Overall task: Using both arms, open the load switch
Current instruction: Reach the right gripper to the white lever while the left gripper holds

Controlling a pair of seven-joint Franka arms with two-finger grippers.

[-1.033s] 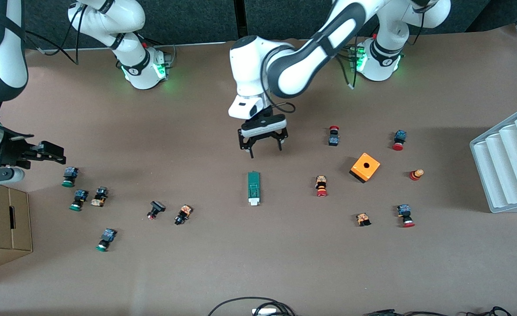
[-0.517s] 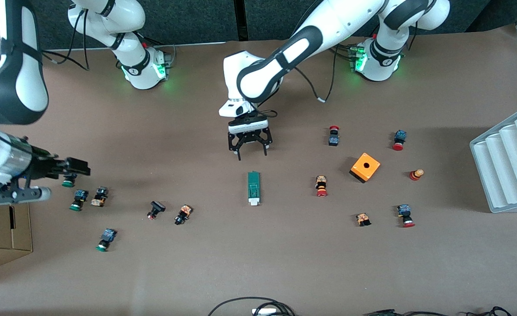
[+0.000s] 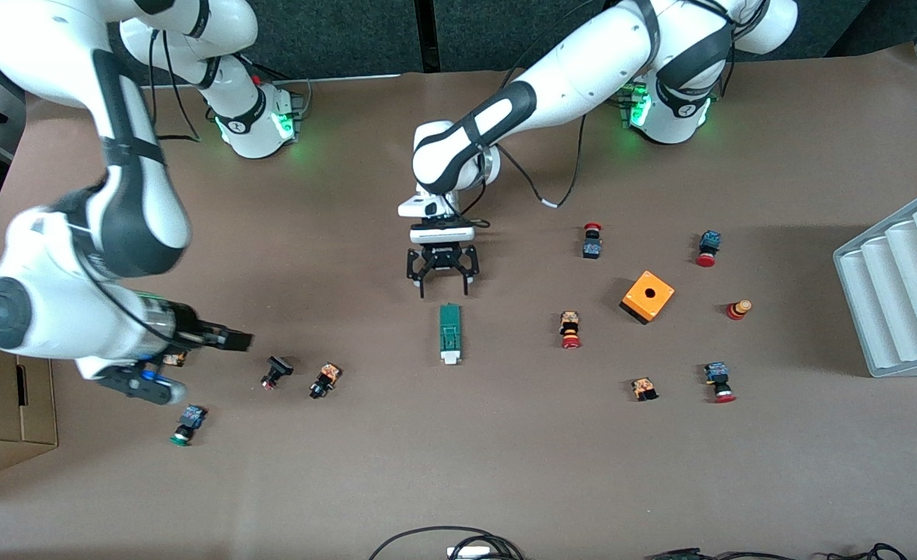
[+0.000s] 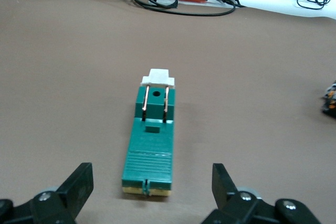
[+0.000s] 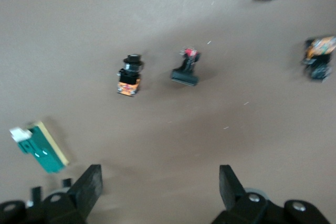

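On the brown table we see the left gripper (image 3: pixel 442 281), jaws wide, now lower, at 12 o'clock of the slim, ribbed green load switch (image 3: pixel 449 333); the right gripper (image 3: pixel 232 340), wide, has advanced.

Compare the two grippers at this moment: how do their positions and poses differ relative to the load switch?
The left gripper hangs just above the load switch, lined up with its green end; the right gripper is off toward the right arm's end of the table, over the small push buttons. The left gripper is steeply tilted; the right gripper points nearly straight down at the table. Both are open and hold nothing.
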